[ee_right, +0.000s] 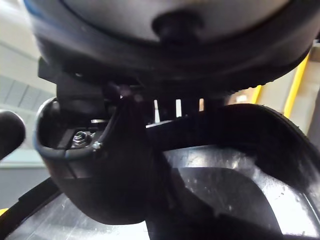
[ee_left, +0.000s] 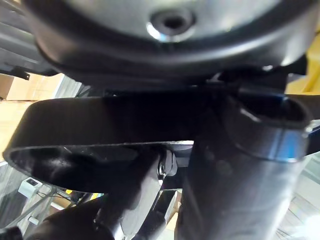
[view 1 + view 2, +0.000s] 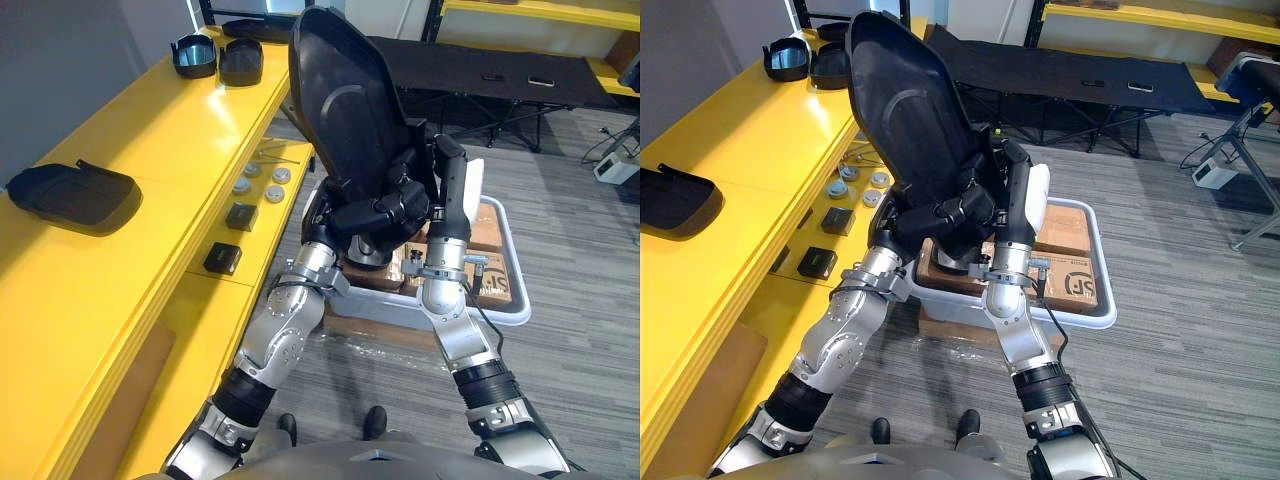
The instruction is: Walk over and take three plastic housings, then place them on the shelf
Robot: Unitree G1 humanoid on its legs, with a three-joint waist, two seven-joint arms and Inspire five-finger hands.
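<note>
Housing (image 3: 345,110) stands upright above the bin (image 3: 505,310), its lower edge not yet clasped by the left hand's (image 3: 385,212) open fingers. Right hand (image 3: 452,200) flanks it, fingertips hidden behind, gripping the side edge.

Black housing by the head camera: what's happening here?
The robot holds a large black housing raised in its right hand above the white bin of boxes. Its left hand is open at the lower edge; the right hand grips the side edge. Other black housings lie on the yellow shelf to its left.
</note>
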